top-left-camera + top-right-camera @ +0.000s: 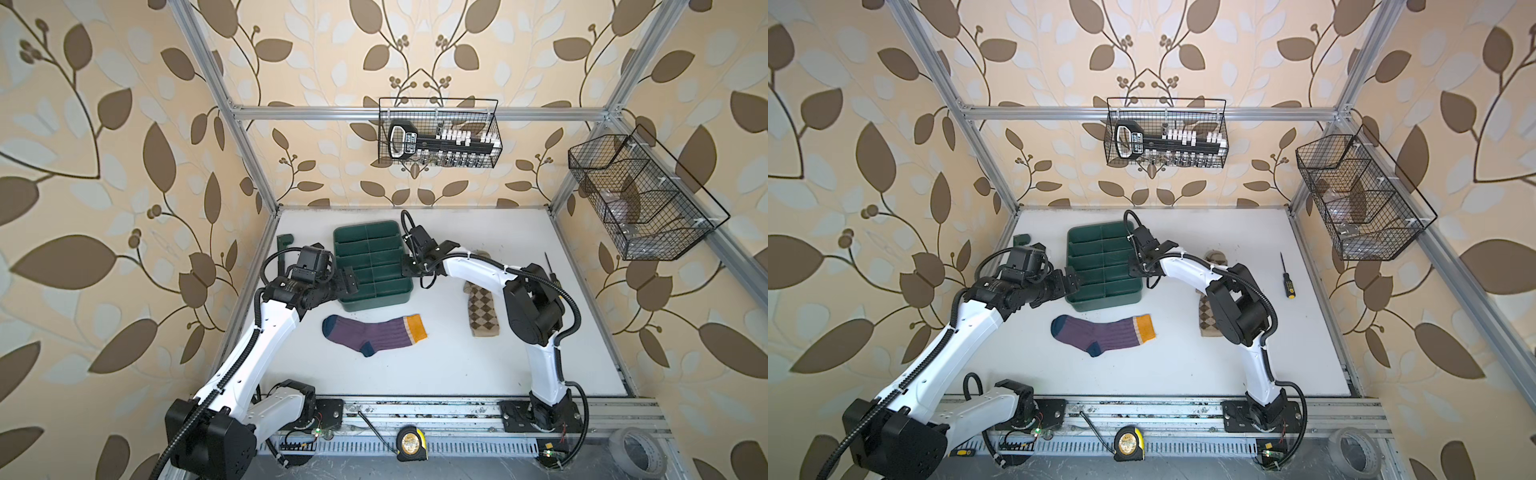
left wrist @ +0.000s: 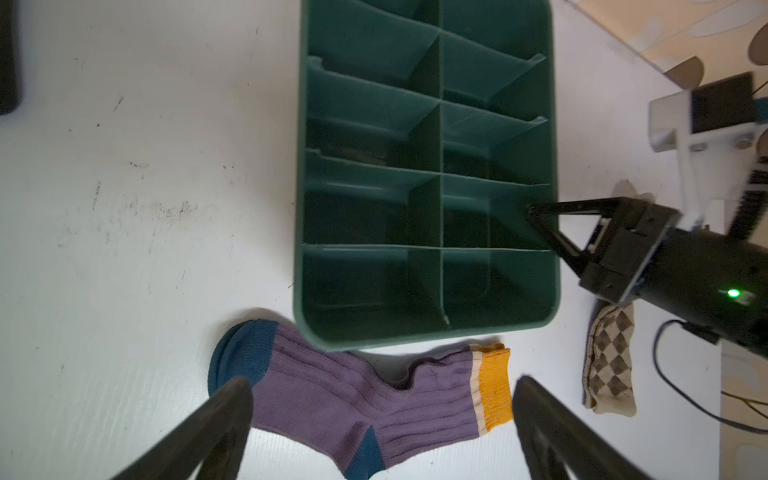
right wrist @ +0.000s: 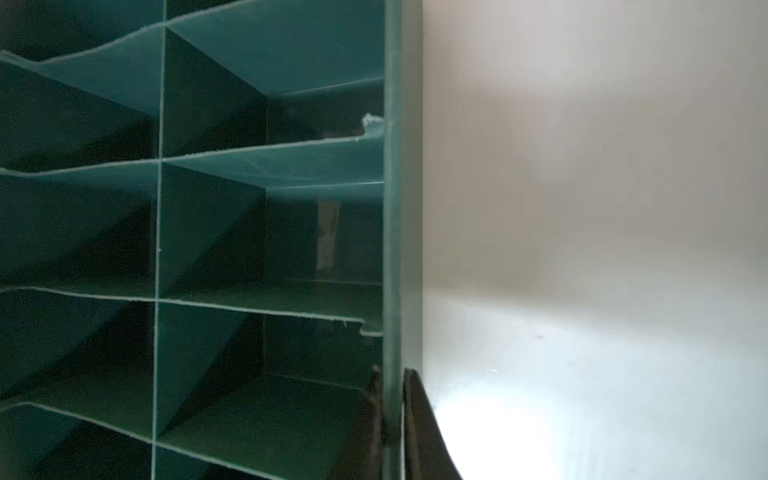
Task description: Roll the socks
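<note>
A purple ribbed sock point(image 1: 374, 334) point(image 1: 1102, 332) with navy toe and heel and a yellow cuff lies flat just in front of a green divided tray point(image 1: 374, 305) point(image 1: 1104, 305). A tan argyle sock point(image 1: 482, 316) point(image 1: 1206, 320) lies to its right, partly hidden under the right arm. My left gripper point(image 1: 349, 282) point(image 2: 382, 386) hovers open by the tray's left side, and the purple sock point(image 2: 374, 399) shows between its fingers, well below them. My right gripper point(image 1: 405, 268) point(image 3: 392, 395) is shut on the tray's right wall point(image 3: 392, 208), one finger inside and one outside.
A screwdriver point(image 1: 1285, 276) lies at the far right of the white table. A green bracket point(image 1: 284, 241) stands at the back left. Wire baskets point(image 1: 438, 133) point(image 1: 640, 195) hang on the back and right walls. A tape measure point(image 1: 411, 444) and a tape roll point(image 1: 636, 453) sit on the front rail.
</note>
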Controlling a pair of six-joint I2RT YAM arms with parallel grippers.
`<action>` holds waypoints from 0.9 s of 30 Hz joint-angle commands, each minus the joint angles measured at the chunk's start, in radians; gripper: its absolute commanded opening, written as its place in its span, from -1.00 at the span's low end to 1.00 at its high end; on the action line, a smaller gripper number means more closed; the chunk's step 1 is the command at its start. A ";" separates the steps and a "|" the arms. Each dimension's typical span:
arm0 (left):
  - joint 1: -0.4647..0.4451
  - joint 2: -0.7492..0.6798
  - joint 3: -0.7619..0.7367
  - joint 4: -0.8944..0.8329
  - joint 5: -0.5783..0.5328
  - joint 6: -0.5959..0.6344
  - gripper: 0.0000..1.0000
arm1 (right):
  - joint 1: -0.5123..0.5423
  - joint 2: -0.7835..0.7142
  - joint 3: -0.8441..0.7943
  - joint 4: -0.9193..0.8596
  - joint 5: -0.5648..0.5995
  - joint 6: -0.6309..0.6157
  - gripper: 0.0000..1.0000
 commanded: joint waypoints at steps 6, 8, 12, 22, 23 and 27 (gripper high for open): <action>-0.009 -0.089 -0.024 0.050 0.015 0.046 0.98 | -0.019 -0.148 -0.032 -0.032 0.015 -0.037 0.08; -0.009 -0.094 -0.036 0.080 0.058 0.054 0.98 | -0.072 -0.285 -0.155 -0.011 0.000 -0.051 0.25; -0.018 -0.082 -0.043 0.100 0.109 0.057 0.98 | -0.214 -0.544 -0.449 0.026 -0.024 -0.071 0.40; -0.048 -0.031 -0.028 0.076 0.143 0.057 0.98 | -0.640 -0.691 -0.837 0.105 -0.163 -0.135 0.55; -0.047 -0.028 -0.030 0.080 0.145 0.057 0.98 | -0.649 -0.664 -0.831 0.107 -0.168 -0.137 0.53; -0.046 0.003 -0.021 0.086 0.154 0.059 0.98 | -0.650 -0.573 -0.795 0.119 -0.182 -0.143 0.42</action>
